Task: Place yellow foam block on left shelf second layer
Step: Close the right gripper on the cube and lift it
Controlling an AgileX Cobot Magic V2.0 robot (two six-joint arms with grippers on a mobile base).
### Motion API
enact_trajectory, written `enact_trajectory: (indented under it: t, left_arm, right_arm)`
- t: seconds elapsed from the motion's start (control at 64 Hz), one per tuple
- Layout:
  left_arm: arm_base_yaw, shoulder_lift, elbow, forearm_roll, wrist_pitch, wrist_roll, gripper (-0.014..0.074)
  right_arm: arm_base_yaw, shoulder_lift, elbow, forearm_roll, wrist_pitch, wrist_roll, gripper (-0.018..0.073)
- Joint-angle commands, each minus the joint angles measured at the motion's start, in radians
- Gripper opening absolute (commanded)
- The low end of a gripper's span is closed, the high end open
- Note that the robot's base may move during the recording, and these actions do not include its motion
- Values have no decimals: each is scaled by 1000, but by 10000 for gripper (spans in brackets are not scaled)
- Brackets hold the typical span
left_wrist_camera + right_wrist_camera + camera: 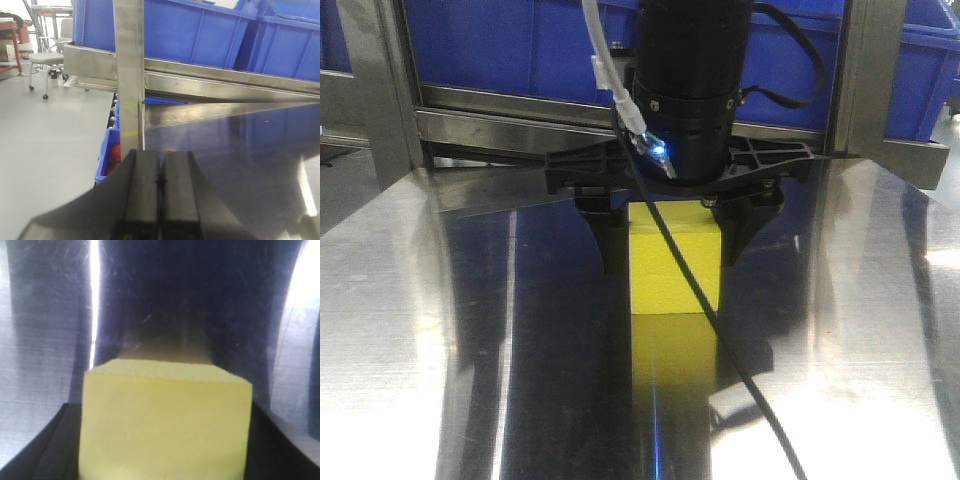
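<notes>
Right end effector (673, 260) is grasping the bright yellow, near-cubic foam block (675, 265). Its fingers sit flush on both side faces, and the wrist view shows the block (165, 430) filling the gap. The block is dead centre in the front view, and its base meets its own reflection, so it's sitting on the mirror-polished steel bench (440, 350), not lifted. Left end effector (160, 170) is clenched on nothing, parked near a steel upright post (129, 75). My read: grasp step, transfer not yet started. Next move calls for a straight lift, then a carry out toward 3 o'clock to the left shelf's second layer. No such layer is identifiable in these views. Keep the squeeze light, since foam will likely deform. Watch the black cable (720, 340) trailing from the wrist toward 5 o'clock, and the blue plastic bins (500, 45) on the steel rail at 12 o'clock. There are no readable labels, brands or text, only a blue LED (660, 152) on the wrist.
</notes>
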Motion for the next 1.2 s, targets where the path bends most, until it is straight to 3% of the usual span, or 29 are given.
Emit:
enact_trajectory:
  t: [0.0,0.375,0.484,0.656,0.89,1.187]
  left_arm:
    - [-3,4,26,-7,-83,-4,136]
    - [-3,4,26,-7,-83,-4,136]
    - [-3,4,26,-7,-83,-4,136]
    - [-3,4,26,-7,-83,-4,136]
    - [-3,4,26,-7,-83,-4,136]
    - [-3,4,26,-7,-83,-4,136]
  right_arm:
    - [-6,-51,-22,-13,-31,-3,601]
    - [-39,-85,-22,-15,-43,-7,354]
    - [-77,-129,-22,-16,-53,-57,356]
    - [-165,-216,0,-8,-61,-218,356]
    - [-327,-407,173,27,-156,-438,356]
    - [-523,-713,494,39,-306,-512,356]
